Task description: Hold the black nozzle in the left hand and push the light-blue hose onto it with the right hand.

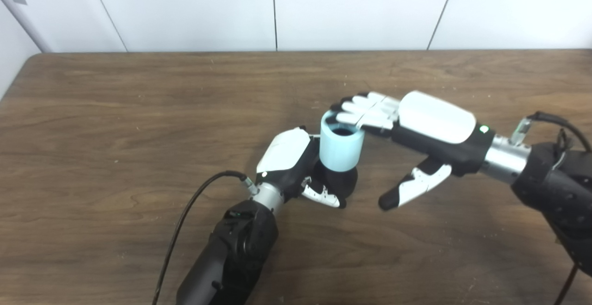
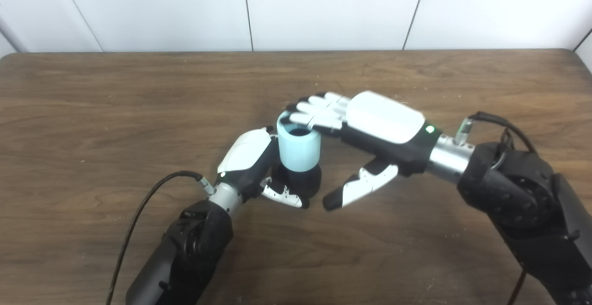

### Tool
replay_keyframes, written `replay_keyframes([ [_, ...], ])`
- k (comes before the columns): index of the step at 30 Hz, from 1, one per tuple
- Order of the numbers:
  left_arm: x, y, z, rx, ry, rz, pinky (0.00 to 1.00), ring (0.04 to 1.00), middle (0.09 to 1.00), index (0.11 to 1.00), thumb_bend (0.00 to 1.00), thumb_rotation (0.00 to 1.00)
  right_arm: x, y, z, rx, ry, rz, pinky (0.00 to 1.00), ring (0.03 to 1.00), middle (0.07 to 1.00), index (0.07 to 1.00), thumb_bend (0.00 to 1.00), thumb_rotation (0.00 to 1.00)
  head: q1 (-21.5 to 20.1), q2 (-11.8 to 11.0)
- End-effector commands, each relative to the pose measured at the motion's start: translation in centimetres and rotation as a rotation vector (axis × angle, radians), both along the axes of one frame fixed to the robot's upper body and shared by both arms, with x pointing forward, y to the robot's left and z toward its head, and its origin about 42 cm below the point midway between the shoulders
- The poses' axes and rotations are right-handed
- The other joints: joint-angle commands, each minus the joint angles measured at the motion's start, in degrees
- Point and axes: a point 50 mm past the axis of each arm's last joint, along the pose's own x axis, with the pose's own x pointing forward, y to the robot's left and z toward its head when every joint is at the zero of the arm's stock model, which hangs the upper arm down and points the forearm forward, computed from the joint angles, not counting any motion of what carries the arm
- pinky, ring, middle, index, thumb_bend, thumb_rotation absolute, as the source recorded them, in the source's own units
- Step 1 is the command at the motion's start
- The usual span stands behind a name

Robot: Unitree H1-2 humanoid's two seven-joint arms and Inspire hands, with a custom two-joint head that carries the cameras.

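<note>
Left eye view: nozzle (image 1: 343,182), black, gripped low in the left hand (image 1: 296,166), standing on the desk (image 1: 115,133); hose (image 1: 341,146), light-blue short sleeve, seated upright over the nozzle top, mouth open upward; right hand (image 1: 416,129) holding nothing, fingers (image 1: 358,110) flat across the hose rim, thumb hanging clear.

Right eye view: same stack near desk centre; hose (image 2: 299,150) touching left hand (image 2: 247,161); right hand (image 2: 365,129) spread above. Judged: hose light, soft-walled, likely grippy on the nozzle; press at the rim, squarely; hold the nozzle at its base.
</note>
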Motion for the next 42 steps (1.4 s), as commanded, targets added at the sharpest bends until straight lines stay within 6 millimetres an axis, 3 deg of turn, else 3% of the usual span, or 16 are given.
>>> replay_keyframes([
  [1, -0.8, 0.8, -3.2, 0.064, 0.164, 0.002, 1.00, 0.797, 0.535, 0.471, 0.52, 0.00, 0.2, 0.0, 2.9, 0.050, -0.123, 0.019, 1.00, 0.996, 0.980, 0.939, 0.60, 1.00, -0.02, -0.06],
  [8, -0.9, 1.0, -3.3, 0.063, 0.166, 0.006, 1.00, 0.802, 0.534, 0.471, 0.52, 0.00, 0.4, 0.1, 4.6, 0.084, -0.188, -0.016, 1.00, 0.992, 0.976, 0.929, 0.58, 1.00, -0.12, -0.25],
  [26, -0.8, 1.5, -3.1, 0.094, 0.150, -0.001, 1.00, 0.773, 0.485, 0.503, 0.52, 0.00, 1.0, -0.7, 4.0, 0.074, -0.151, -0.109, 0.96, 0.975, 0.962, 0.912, 0.52, 0.98, 0.02, -0.34],
  [28, -0.7, 1.5, -3.1, 0.098, 0.147, -0.003, 1.00, 0.775, 0.602, 0.498, 0.52, 0.03, 1.0, -0.7, 3.9, 0.076, -0.143, -0.113, 0.96, 0.975, 0.962, 0.912, 0.52, 0.98, 0.00, -0.39],
  [29, -0.7, 1.5, -3.0, 0.100, 0.146, -0.004, 1.00, 0.781, 0.646, 0.597, 0.72, 0.01, 1.0, -0.7, 3.9, 0.077, -0.141, -0.115, 0.96, 0.974, 0.962, 0.911, 0.52, 0.98, 0.00, -0.39],
  [31, -0.6, 1.6, -2.9, 0.108, 0.140, -0.004, 1.00, 0.795, 0.689, 0.659, 0.83, 0.00, 1.0, -0.7, 4.0, 0.078, -0.136, -0.117, 0.96, 0.974, 0.962, 0.911, 0.52, 0.98, 0.06, -0.37],
  [38, -0.3, 1.8, -1.4, 0.152, 0.059, 0.011, 1.00, 0.932, 0.929, 0.807, 0.93, 0.03, 1.2, -0.6, 3.5, 0.075, -0.122, -0.121, 0.95, 0.972, 0.960, 0.910, 0.52, 0.97, 0.21, -0.60],
  [42, 0.0, 2.2, -0.6, 0.167, -0.005, 0.023, 1.00, 0.960, 0.964, 0.870, 0.97, 0.09, 1.1, -0.5, 3.2, 0.069, -0.117, -0.122, 0.95, 0.972, 0.959, 0.909, 0.52, 0.97, 0.18, -0.67],
])
